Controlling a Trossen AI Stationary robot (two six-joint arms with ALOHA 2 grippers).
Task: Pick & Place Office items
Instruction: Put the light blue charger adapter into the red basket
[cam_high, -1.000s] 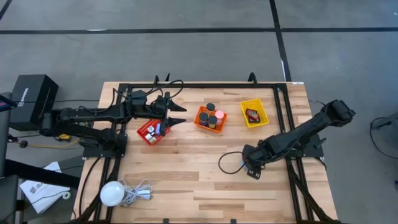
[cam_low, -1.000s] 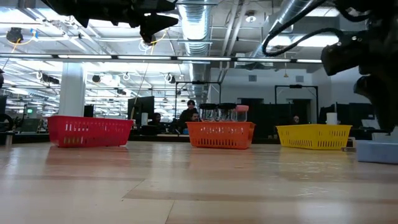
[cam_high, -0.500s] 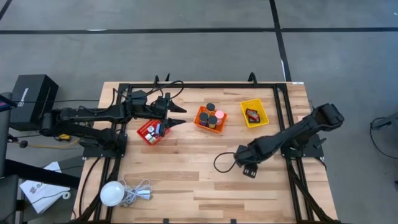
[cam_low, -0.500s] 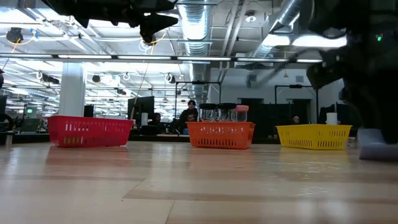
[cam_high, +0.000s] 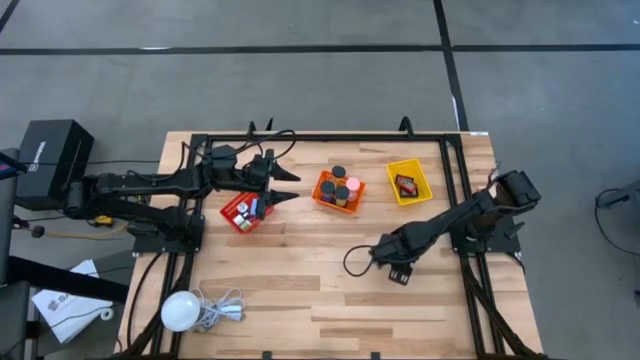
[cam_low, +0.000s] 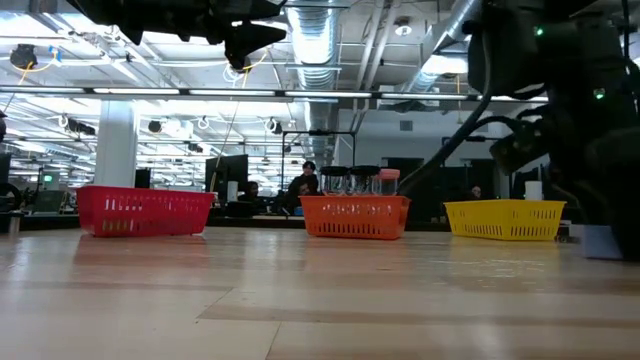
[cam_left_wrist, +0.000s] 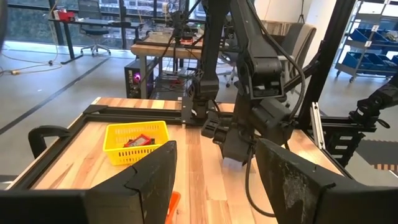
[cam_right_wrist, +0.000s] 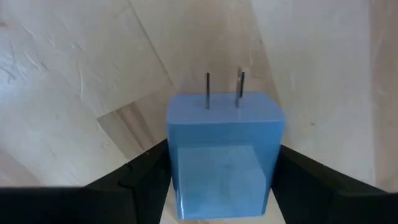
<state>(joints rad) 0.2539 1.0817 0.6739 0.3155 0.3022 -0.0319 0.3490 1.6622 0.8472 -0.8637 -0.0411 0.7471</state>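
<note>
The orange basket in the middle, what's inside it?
The orange basket holds several black cylinders and one pink cylinder, all standing upright, tops above the rim. What lies on the basket's floor beneath them is hidden by the cylinders.

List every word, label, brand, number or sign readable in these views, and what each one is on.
Nothing here can be read for certain.
Black box beside the table: a pale mark on its top, too small to read.
White sheet on the floor: dark print, too small to read.
Blue plug block between the right gripper's fingers: plain faces, no text.
Red basket, orange basket, yellow basket: no labels visible.
</note>
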